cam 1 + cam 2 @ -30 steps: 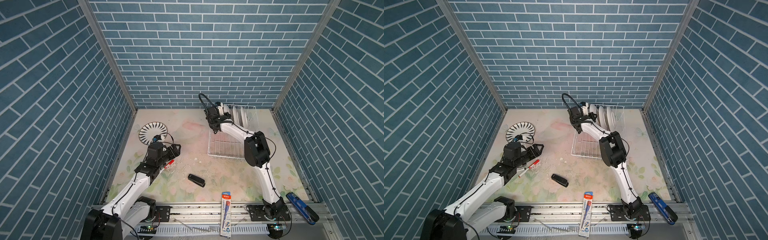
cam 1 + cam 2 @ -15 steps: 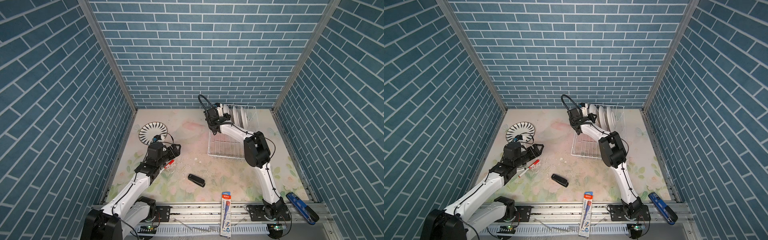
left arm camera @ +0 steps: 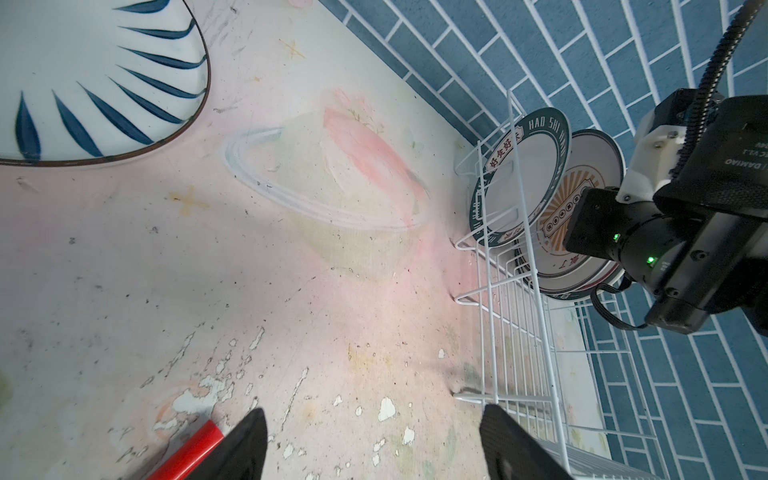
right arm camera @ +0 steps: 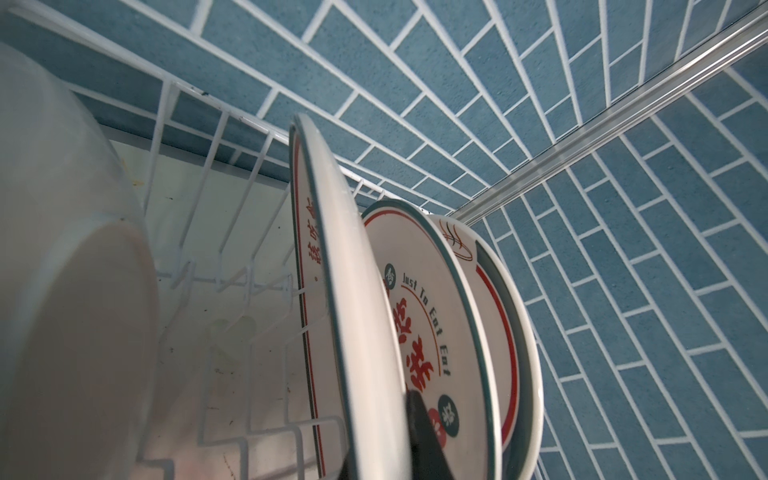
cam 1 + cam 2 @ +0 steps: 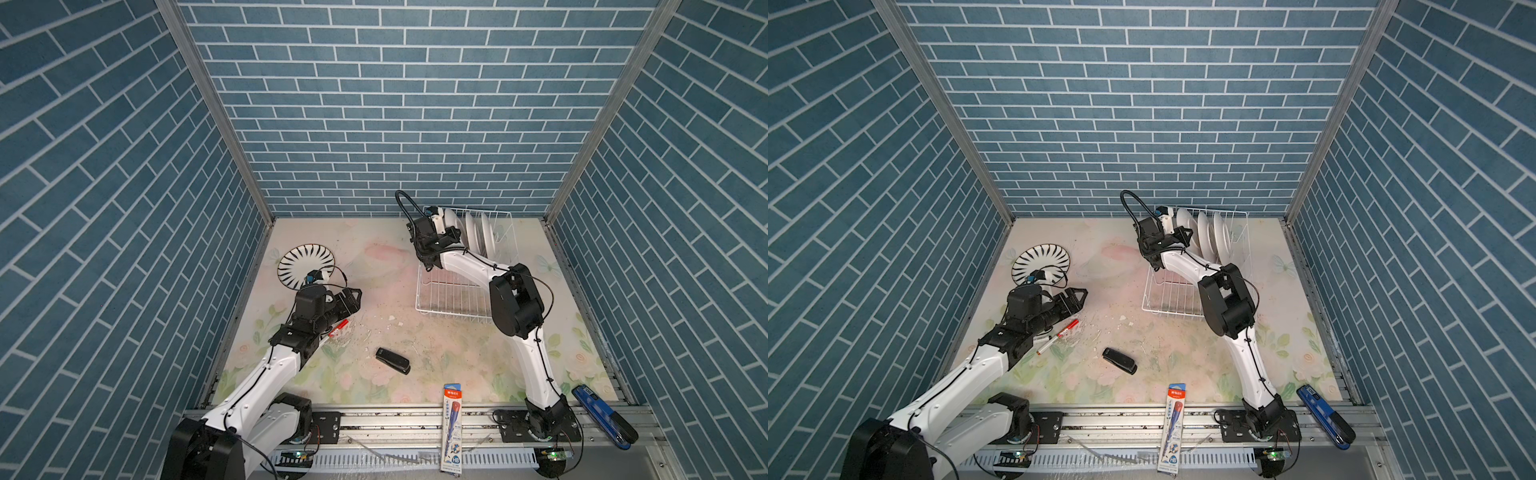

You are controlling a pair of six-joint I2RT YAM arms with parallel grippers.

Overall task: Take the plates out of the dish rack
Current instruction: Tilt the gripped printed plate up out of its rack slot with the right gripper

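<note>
The white wire dish rack (image 5: 451, 308) (image 5: 1165, 309) stands at the back right with several plates (image 5: 478, 232) (image 5: 1214, 235) upright in its far end. My right gripper (image 5: 451, 237) (image 5: 1183, 235) (image 4: 386, 449) is shut on the rim of one upright plate (image 4: 353, 332), one black finger (image 4: 424, 436) against its white back. The left wrist view shows a green-lettered plate (image 3: 519, 174) and an orange-gold plate (image 3: 582, 199) in the rack (image 3: 519, 332). A black-striped plate (image 5: 306, 266) (image 5: 1041, 265) (image 3: 83, 83) lies flat at the back left. My left gripper (image 5: 353, 301) (image 5: 1077, 297) (image 3: 374, 440) hovers open and empty beside it.
A red marker (image 5: 338, 328) (image 3: 187, 453) lies under my left gripper. A black stapler (image 5: 392, 360) sits mid-table among white paint chips. A pencil pack (image 5: 453, 428) and a blue tool (image 5: 602, 415) rest at the front rail. Brick walls close three sides.
</note>
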